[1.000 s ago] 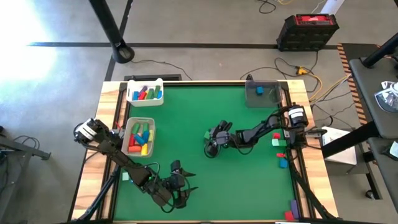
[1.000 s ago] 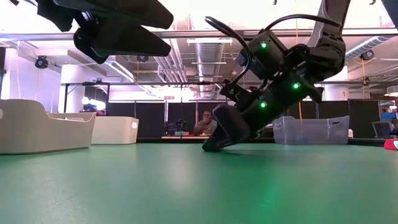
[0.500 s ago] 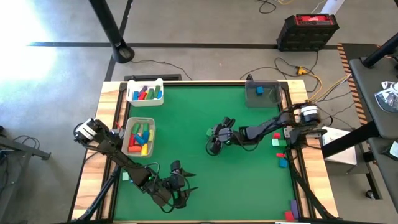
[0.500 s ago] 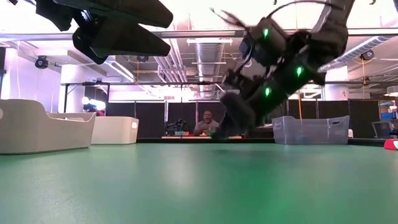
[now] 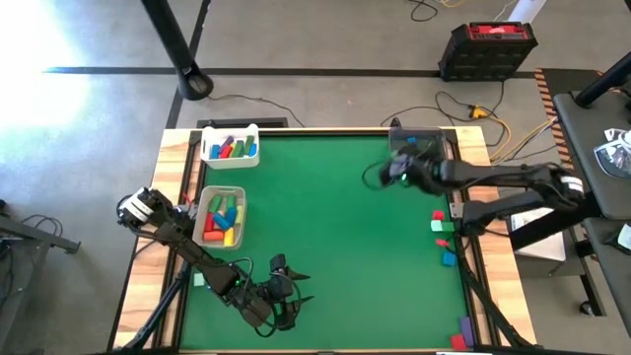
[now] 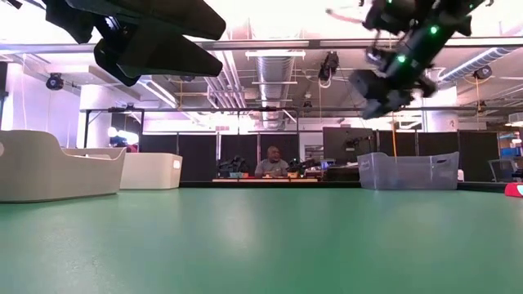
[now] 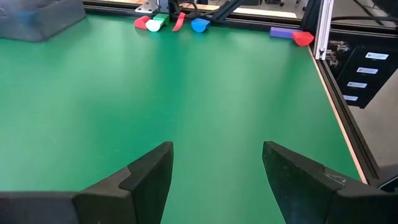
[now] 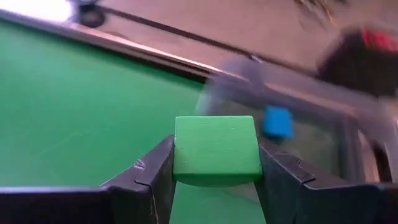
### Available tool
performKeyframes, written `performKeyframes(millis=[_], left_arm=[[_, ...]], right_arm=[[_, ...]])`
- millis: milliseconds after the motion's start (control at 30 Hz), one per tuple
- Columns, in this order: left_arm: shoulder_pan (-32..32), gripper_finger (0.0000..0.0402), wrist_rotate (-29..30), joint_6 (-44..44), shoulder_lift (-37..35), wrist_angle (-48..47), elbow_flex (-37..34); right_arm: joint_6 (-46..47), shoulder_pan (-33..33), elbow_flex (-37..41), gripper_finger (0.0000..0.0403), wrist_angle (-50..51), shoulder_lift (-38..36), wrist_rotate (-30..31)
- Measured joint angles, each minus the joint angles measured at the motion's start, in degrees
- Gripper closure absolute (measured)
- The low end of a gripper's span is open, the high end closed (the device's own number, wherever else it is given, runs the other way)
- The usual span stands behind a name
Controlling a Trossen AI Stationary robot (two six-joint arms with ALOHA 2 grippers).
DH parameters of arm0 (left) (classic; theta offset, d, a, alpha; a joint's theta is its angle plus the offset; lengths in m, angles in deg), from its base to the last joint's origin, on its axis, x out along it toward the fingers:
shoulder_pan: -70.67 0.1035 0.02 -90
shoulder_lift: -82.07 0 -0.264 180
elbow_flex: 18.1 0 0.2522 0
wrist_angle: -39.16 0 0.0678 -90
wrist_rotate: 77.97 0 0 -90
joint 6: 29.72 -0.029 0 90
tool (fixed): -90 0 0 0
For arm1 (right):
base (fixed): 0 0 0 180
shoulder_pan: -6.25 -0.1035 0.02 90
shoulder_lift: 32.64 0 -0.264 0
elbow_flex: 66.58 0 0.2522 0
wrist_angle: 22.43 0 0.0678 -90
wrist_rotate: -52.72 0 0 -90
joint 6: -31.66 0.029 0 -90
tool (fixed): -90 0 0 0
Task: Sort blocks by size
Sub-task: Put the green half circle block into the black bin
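Green and squarish, a block (image 8: 216,149) sits clamped between the right gripper's (image 8: 216,163) fingers, and we see that gripper held up off the table near the clear bin (image 5: 416,148) at the far right corner, which already holds a blue block (image 8: 277,122). From overhead the gripper is smeared, so we judge it only roughly beside the bin. The left gripper (image 7: 216,167) waits spread apart over the near edge of the mat (image 5: 335,247).

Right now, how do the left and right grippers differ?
The right gripper is shut on a green block; the left gripper is open and empty. The right one hangs high beside the clear bin at the far edge; the left one waits over the near edge. Both have dark jaws.
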Motion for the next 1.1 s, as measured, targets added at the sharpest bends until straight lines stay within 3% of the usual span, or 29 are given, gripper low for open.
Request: performKeyframes(millis=[200, 500, 900, 1100], left_arm=[[0.01, 0.0169, 0.02, -0.76, 0.0, 0.25, 0.0], [0.04, 0.0169, 0.98, -0.68, -0.02, 0.17, 0.0], [-0.11, 0.0169, 0.97, -0.52, -0.04, -0.05, 0.0], [-0.17, 0.0169, 1.02, -0.52, -0.04, -0.02, 0.0]], right_arm=[[9.14, 16.29, 3.92, 0.0234, 0.76, -2.36, -6.34], [10.55, 32.65, 3.03, 0.0234, -10.73, 9.45, -20.02], [13.61, 40.7, -3.04, 0.0232, -10.58, 24.75, -32.03], [13.44, 41.56, -4.88, 0.0225, -10.2, 27.52, -33.0]])
